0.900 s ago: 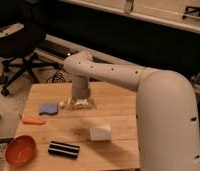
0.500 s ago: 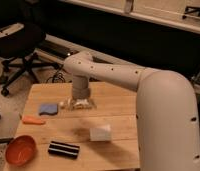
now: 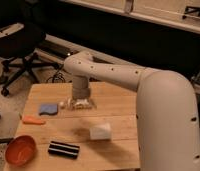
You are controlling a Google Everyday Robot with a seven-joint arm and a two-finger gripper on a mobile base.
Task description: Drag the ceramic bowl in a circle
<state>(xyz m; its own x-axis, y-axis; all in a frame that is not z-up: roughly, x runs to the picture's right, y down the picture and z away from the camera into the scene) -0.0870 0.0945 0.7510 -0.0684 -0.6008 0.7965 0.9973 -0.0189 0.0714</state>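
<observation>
The ceramic bowl (image 3: 20,150) is a glossy orange-red round dish at the near left corner of the wooden table (image 3: 118,115). My gripper (image 3: 79,104) hangs from the white arm over the far middle of the table, pointing down, its tips close to the surface. It stands open with nothing between its fingers. The bowl lies well to the near left of the gripper, apart from it.
A black-and-white striped block (image 3: 63,149) lies right of the bowl. A white box (image 3: 100,131) sits mid-table, a blue sponge (image 3: 48,108) and a flat orange carrot-shaped piece (image 3: 33,120) at the left. A black office chair (image 3: 18,45) stands behind the table.
</observation>
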